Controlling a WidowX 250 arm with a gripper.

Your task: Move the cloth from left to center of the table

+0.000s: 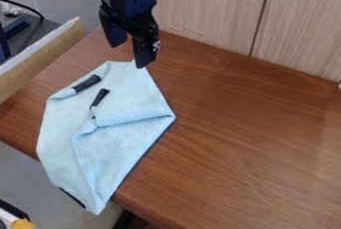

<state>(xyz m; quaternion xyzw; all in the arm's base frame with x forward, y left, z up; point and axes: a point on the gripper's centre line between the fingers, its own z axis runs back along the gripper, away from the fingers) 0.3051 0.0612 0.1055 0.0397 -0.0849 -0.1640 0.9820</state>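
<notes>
Camera view: gripper (130, 55) above cloth's far corner; fingers wide apart, nothing held. Cloth (126, 106) lies loosely folded at table's (246, 143) left side, lower end overhanging near edge. Positioning is still under way; grasp, transfer to center, release remain.

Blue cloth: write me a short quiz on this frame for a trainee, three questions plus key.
1. True or false: part of the cloth extends past the edge of the table.
2. Which end of the cloth is nearest the claw? (a) the end at the top of the picture (b) the end at the bottom
3. Fill in: on the cloth's upper part show ____ short black pieces.

Key: 1 true; 2 a; 3 two
</notes>
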